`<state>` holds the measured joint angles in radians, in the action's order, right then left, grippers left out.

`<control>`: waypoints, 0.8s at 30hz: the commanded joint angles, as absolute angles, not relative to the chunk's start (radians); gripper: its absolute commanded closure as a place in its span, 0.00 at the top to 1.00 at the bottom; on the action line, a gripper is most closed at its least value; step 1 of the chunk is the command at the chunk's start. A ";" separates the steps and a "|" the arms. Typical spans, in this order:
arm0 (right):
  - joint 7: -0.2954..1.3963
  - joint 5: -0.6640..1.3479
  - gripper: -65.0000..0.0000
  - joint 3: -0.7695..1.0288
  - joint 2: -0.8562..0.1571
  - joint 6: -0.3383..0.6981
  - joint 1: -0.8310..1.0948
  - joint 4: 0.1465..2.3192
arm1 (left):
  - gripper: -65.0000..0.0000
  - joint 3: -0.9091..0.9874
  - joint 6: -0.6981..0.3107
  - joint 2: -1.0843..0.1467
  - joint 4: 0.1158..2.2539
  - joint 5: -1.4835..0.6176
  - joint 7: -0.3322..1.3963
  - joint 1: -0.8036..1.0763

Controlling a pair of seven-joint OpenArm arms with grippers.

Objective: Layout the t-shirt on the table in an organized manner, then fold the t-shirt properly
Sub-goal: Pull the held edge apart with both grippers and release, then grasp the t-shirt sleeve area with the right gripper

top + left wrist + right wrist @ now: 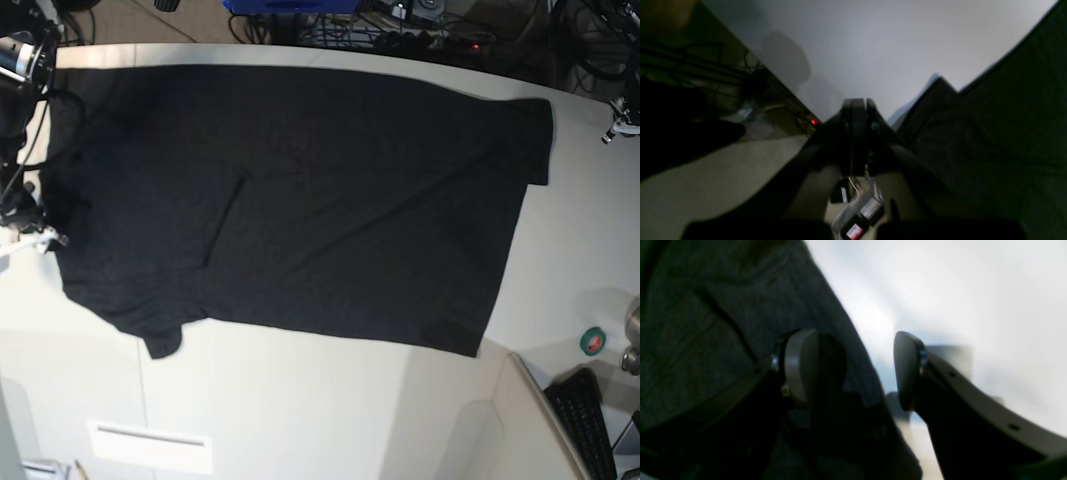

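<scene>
The black t-shirt (300, 200) lies spread flat over most of the off-white table (300, 400), plain side up, with no print showing. In the left wrist view my left gripper (857, 103) is shut with nothing seen in it, over bare table (873, 40), just left of a t-shirt edge (1007, 116). In the right wrist view my right gripper (853, 370) is open. Its left finger (800, 366) is over the t-shirt (706, 323) and its right finger (907, 370) is over bare table (973, 290), so the cloth edge runs through the gap.
A small white rectangular plate (150, 445) lies near the front left. A green tape roll (594, 342) and a black keyboard (585, 420) sit at the right. Cables and gear (420, 25) crowd the floor beyond the far edge. Part of the right arm (15, 60) shows at the top left.
</scene>
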<state>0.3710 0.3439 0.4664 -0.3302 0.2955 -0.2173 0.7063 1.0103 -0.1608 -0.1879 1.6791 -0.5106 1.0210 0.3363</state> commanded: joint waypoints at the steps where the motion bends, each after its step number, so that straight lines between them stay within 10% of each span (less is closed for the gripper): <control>1: 0.360 0.351 0.52 0.467 -0.344 0.298 -0.232 0.714 | 0.00 1.017 -0.163 -0.208 1.689 -0.518 1.004 0.338; 7: 0.360 0.351 0.47 0.401 -0.341 0.298 -0.217 0.714 | 0.00 1.017 -0.163 -0.208 1.685 -0.518 1.004 0.337; 13: 0.355 0.351 0.01 0.398 -0.332 0.298 -0.211 0.719 | 0.00 1.010 -0.163 -0.208 1.687 -0.518 1.004 0.335; 24: 0.423 0.354 0.00 0.403 -0.308 0.292 -0.111 1.027 | 0.00 0.868 -0.351 -0.208 1.701 -0.516 0.998 0.312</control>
<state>0.4450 0.3397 0.3992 -0.2951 0.2863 -0.0963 1.0111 0.8646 -0.3519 -0.1883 1.6836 -0.5014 1.0149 0.3172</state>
